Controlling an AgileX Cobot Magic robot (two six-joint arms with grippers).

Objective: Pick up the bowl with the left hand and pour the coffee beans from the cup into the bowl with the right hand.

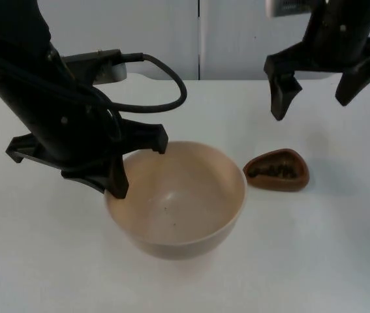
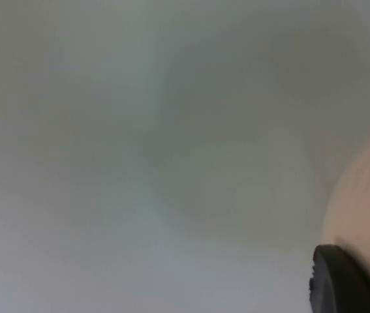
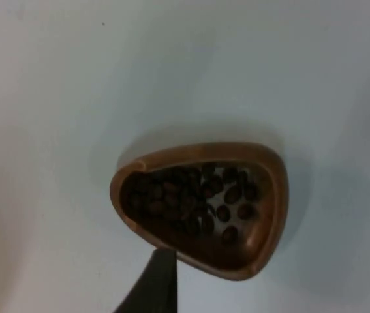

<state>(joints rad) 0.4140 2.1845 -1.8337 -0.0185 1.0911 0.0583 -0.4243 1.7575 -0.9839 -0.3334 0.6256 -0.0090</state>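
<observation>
Fingers of the left gripper (image 1: 139, 164) straddle the near-left rim of the beige bowl (image 1: 178, 202) on the white tabletop (image 1: 34, 261); we cannot tell if they pinch it. Right gripper (image 1: 315, 91) hangs spread above the brown cup (image 3: 201, 208) of coffee beans (image 3: 191, 199), just right of the bowl.
</observation>
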